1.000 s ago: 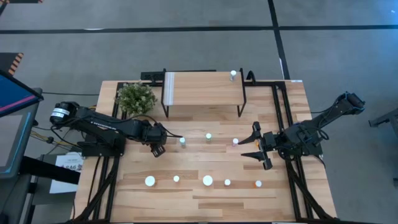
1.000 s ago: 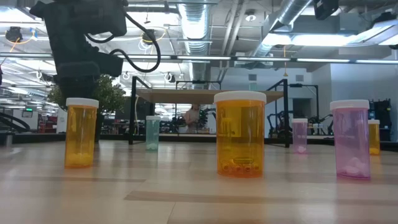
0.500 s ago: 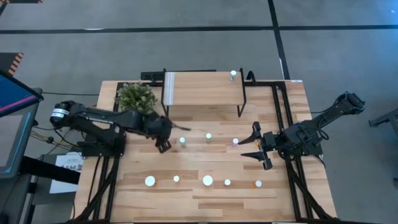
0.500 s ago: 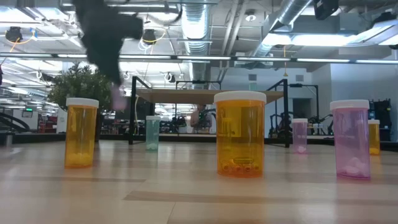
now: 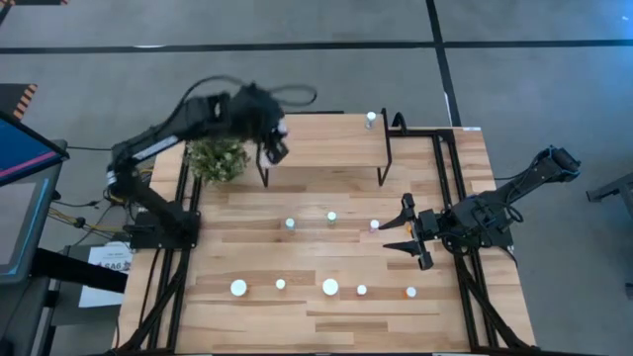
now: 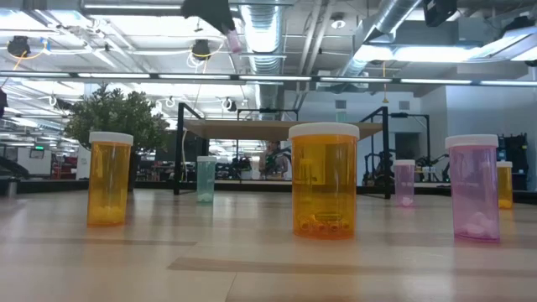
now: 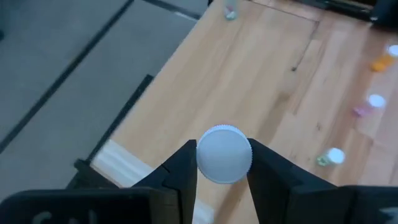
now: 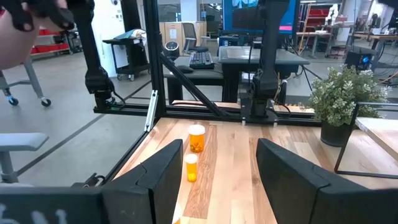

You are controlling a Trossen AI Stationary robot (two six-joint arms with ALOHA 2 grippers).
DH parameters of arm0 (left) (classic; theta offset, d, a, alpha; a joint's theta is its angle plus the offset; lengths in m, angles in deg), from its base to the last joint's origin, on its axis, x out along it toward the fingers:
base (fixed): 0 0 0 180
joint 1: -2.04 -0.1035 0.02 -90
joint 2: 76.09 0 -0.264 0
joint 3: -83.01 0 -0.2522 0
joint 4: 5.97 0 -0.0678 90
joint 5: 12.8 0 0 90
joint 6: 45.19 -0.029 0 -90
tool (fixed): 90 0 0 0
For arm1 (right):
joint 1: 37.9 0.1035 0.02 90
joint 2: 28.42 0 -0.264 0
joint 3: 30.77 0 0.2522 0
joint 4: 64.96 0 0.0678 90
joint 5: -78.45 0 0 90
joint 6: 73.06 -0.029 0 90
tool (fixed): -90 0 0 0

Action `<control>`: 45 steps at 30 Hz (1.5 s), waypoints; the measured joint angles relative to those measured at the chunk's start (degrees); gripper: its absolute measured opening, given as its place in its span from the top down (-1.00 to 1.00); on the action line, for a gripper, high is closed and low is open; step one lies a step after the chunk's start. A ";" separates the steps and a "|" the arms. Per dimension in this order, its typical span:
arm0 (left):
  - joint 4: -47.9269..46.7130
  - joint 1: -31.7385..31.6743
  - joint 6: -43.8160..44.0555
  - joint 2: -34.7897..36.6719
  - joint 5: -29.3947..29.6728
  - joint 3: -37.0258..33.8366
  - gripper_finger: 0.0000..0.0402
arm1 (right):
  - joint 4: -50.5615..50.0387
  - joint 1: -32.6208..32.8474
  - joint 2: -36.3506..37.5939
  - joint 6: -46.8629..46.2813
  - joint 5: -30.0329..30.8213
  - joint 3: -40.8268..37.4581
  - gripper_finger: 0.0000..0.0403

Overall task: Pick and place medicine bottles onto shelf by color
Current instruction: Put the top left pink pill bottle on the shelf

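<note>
The left arm's jaws (image 5: 274, 141) hang over the left end of the shelf (image 5: 326, 138), just beside the potted plant (image 5: 218, 158); whether they grip anything cannot be told from above. At the shelf's far end from those jaws stands one bottle (image 5: 371, 119). The right arm's jaws (image 5: 404, 228) hang well above the tabletop (image 5: 326, 316), part open, with a pink bottle (image 5: 375, 225) just beside their tips. Farther along, between the two arms' jaws, stand two green bottles (image 5: 331, 217) (one nearer the left arm). Five white-capped bottles (image 5: 330, 287) form a row well below both jaws.
</note>
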State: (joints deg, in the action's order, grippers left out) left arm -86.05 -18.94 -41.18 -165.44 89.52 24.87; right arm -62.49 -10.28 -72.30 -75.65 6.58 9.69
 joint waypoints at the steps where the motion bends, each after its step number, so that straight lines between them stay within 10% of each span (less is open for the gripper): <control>1: -1.30 -1.56 -1.09 -2.18 -1.62 2.74 0.50 | 0.00 0.00 0.00 -0.02 0.00 0.00 -0.12; 10: -11.14 -10.95 -7.85 -17.14 -5.45 17.24 0.50 | -0.37 0.00 0.00 -1.03 0.00 0.00 -0.12; 45: -8.64 -20.01 -8.83 -25.19 -8.92 12.57 0.50 | -1.12 0.02 0.00 -2.51 -0.02 0.00 -0.12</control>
State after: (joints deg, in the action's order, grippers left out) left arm -94.69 -38.95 -50.01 -190.63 80.60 37.44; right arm -63.61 -10.26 -72.30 -78.16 6.56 9.69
